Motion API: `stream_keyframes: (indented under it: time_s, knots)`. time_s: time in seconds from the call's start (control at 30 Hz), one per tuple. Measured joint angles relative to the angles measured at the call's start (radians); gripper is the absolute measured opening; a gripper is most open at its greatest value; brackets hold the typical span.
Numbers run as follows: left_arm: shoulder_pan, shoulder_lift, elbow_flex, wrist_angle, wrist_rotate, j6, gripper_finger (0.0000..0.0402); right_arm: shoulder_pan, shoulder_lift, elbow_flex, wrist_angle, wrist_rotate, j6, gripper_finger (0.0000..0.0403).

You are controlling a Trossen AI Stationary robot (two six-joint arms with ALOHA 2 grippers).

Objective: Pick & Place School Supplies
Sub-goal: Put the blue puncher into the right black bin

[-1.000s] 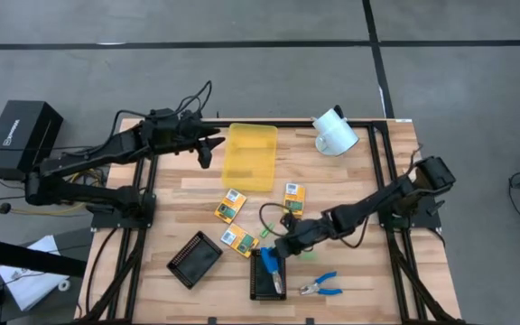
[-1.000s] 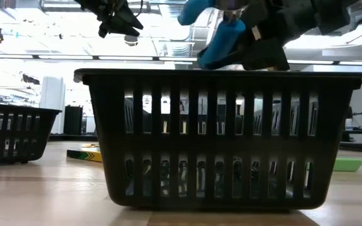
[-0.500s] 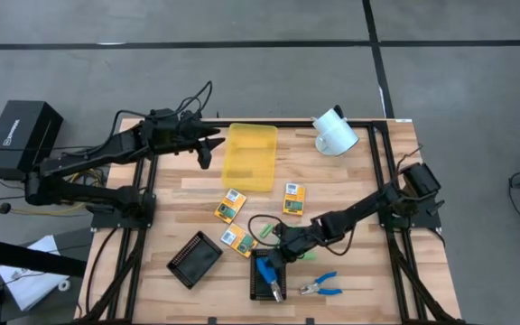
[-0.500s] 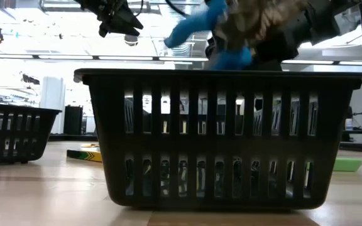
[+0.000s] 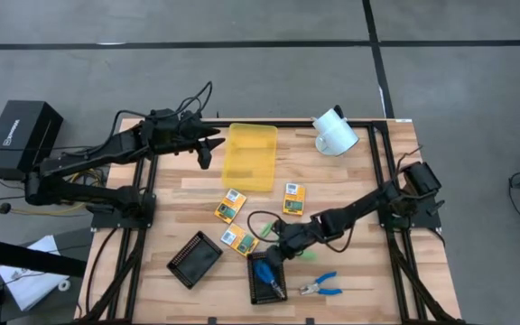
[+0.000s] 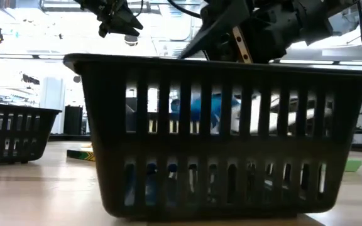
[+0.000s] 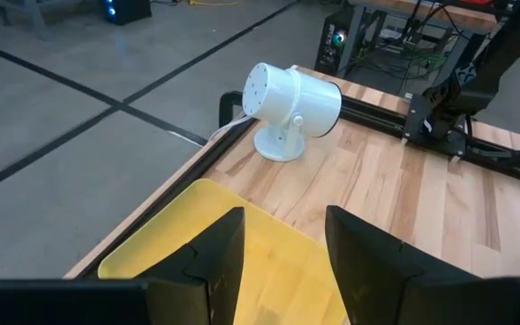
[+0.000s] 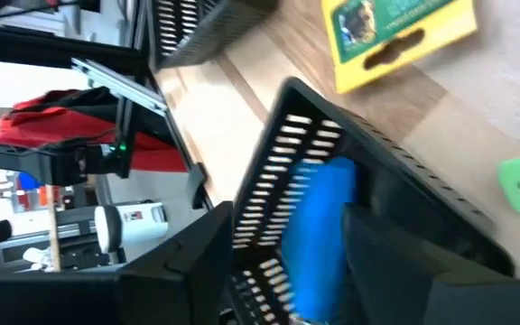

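Right gripper (image 5: 273, 255): low over the near black tray (image 5: 253, 287), at its far rim. Its two fingers stand apart and hold nothing.
Blue-handled pliers in the tray (image 5: 265, 273): they lie inside the near black tray, just below the right gripper. From the low view the blue shows through the tray's slats (image 6: 200, 113).
Other blue-handled pliers (image 5: 323, 286): flat on the table (image 5: 368, 280), just beside the near black tray, toward the right arm's side.
Yellow boxes: three on the wood. One (image 5: 293, 199) lies near the middle, one (image 5: 231, 206) beside it toward the left arm, and one (image 5: 236, 240) between the two black trays.
Green block (image 5: 307, 255): on the table close by the right gripper.
Second black tray (image 5: 195, 259): tilted, toward the left arm's side, nothing seen in it.
Left gripper (image 5: 208, 147): up in the air by the yellow bin (image 5: 251, 155), at the far side of the table. Its fingers are partly apart, with nothing between them.
White lamp (image 5: 335, 131): at the far corner of the table.
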Motion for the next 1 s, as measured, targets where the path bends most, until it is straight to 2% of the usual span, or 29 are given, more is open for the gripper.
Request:
stream_keyframes:
  time_s: [0.17, 0.47, 0.7, 0.83, 1.0]
  knots:
    - [0.0, 0.0, 0.0, -0.001, 0.0, 0.0, 0.015, -0.03, 0.0, 0.0, 0.053, 0.002, -0.011, 0.0204]
    - [0.0, 0.0, 0.0, -0.001, 0.011, 0.0, 0.015, -0.099, -0.002, 0.0, 0.146, -0.016, -0.081, 0.0188]
    - [0.0, 0.0, 0.0, -0.002, 0.026, 0.0, 0.015, -0.174, -0.137, -0.001, 0.117, -0.081, -0.179, 0.0179]
    - [0.0, 0.002, 0.0, -0.003, 0.044, -0.001, 0.015, -0.157, -0.276, 0.0, -0.05, -0.084, -0.237, 0.0169]
    - [-0.002, 0.039, 0.002, -0.011, 0.119, -0.028, 0.015, -0.045, -0.439, 0.0, -0.419, -0.083, -0.243, 0.015]
